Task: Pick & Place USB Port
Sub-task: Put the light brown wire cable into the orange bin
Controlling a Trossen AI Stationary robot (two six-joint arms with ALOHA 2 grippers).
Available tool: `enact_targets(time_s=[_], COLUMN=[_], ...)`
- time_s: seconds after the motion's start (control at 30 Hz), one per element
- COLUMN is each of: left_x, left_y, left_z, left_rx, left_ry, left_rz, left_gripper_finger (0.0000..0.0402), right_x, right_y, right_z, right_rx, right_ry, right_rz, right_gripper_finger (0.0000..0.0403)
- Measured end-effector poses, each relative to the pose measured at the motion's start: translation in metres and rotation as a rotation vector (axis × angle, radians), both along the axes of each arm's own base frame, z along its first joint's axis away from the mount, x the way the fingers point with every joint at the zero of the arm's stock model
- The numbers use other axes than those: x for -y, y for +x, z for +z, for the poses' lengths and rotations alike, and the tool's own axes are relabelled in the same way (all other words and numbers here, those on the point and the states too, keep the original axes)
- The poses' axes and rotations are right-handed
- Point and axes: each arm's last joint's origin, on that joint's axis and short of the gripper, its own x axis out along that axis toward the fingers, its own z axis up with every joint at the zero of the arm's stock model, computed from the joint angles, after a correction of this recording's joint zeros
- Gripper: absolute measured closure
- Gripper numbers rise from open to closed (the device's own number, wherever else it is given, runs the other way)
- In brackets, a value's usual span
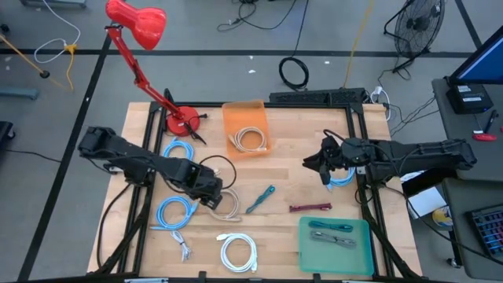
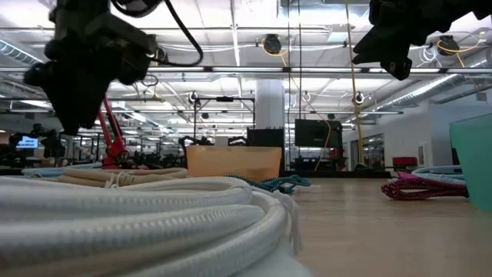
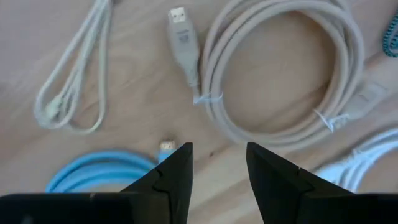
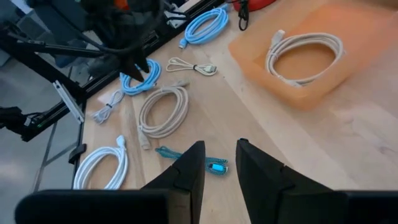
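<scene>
High view: wooden table on grey floor.

1 coiled cable in the bin behind the table's middle, tray front-right.

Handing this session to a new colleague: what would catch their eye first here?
Probably the red desk lamp leaning over the table's far left corner, then the orange tray at the far edge holding one coiled beige cable. Next, the left gripper hovers, jaws apart, over another beige cable coil among blue and white coils.
</scene>
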Motion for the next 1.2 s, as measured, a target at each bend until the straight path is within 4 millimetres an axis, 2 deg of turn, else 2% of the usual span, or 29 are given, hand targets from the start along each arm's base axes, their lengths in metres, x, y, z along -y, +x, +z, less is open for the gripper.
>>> enact_targets(time_s=[0.2, 0.37, 0.67, 1.0, 1.2], left_x=[-0.010, -0.018, -0.023, -0.019, -0.018], left_y=[0.017, 0.024, 0.027, 0.028, 0.034], left_z=[-0.018, -0.029, -0.039, -0.052, -0.066], left_rx=[0.006, -0.013, -0.059, -0.119, -0.136], left_ry=[0.027, 0.030, 0.040, 0.013, 0.011], left_rz=[-0.021, -0.030, -0.052, -0.076, -0.080], left_gripper_finger=[0.0250, 0.0250, 0.0250, 0.0250, 0.0250], right_x=[0.000, -0.001, -0.001, -0.001, -0.001], right_y=[0.000, 0.000, 0.000, 0.000, 0.000], right_z=[0.000, -0.001, -0.001, -0.001, 0.000], right_rx=[-0.004, -0.009, -0.009, -0.009, -0.007], right_ry=[-0.002, 0.018, 0.016, 0.009, 0.009], right_rz=[0.002, 0.022, 0.022, 0.026, 0.026], right_gripper_finger=[0.0319, 0.0319, 0.0319, 0.0319, 0.0319])
